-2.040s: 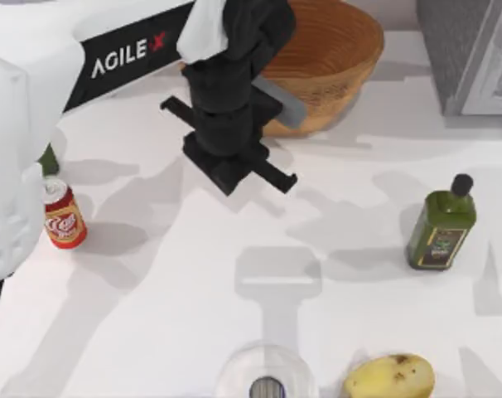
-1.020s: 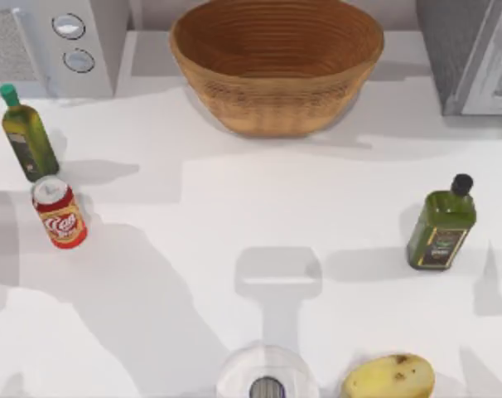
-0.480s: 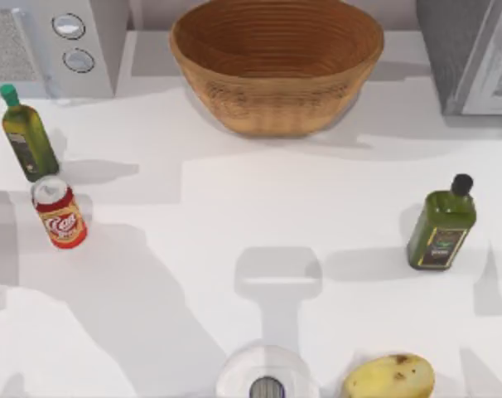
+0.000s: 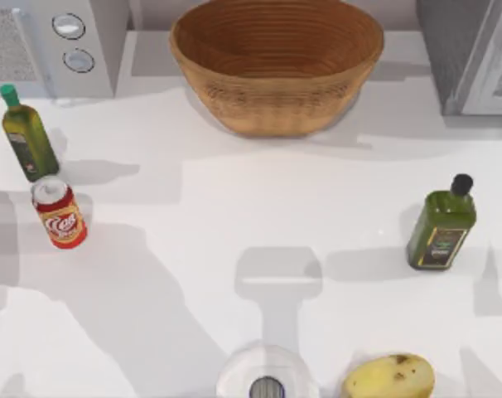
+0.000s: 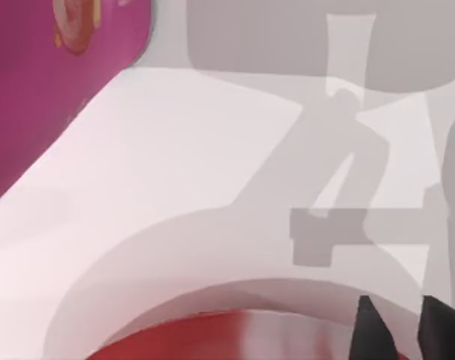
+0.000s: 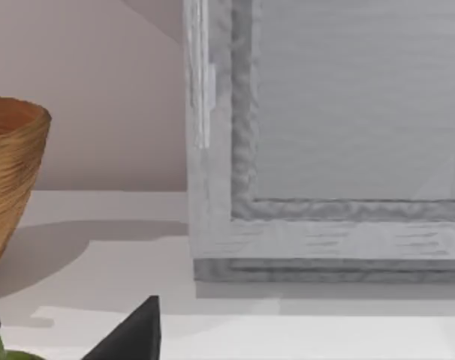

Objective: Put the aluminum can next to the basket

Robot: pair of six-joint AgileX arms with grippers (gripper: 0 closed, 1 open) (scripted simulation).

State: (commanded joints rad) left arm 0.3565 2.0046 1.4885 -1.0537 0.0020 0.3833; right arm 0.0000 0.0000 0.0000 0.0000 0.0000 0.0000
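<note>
The aluminum can (image 4: 60, 214), red and orange with white script and a silver top, stands upright near the table's left edge. The basket (image 4: 276, 62), a wide woven wicker bowl, sits at the back centre, well apart from the can. Its rim (image 6: 10, 172) also appears in the right wrist view. Nothing holds the can. In the left wrist view, dark parts of my left gripper (image 5: 404, 334) hang low over the white tabletop. In the right wrist view, a dark part of my right gripper (image 6: 134, 334) faces a grey cabinet.
A slim green bottle (image 4: 26, 133) stands just behind the can. A squat olive bottle (image 4: 441, 224) is at the right, a potato (image 4: 389, 377) and a round clear object (image 4: 267, 381) at the front. A white appliance (image 4: 69, 41) and a grey cabinet (image 4: 470, 54) flank the basket.
Two seconds ago my left arm reached over the table beside the basket; it has since pulled out of the top view. The can and the basket have not moved.
</note>
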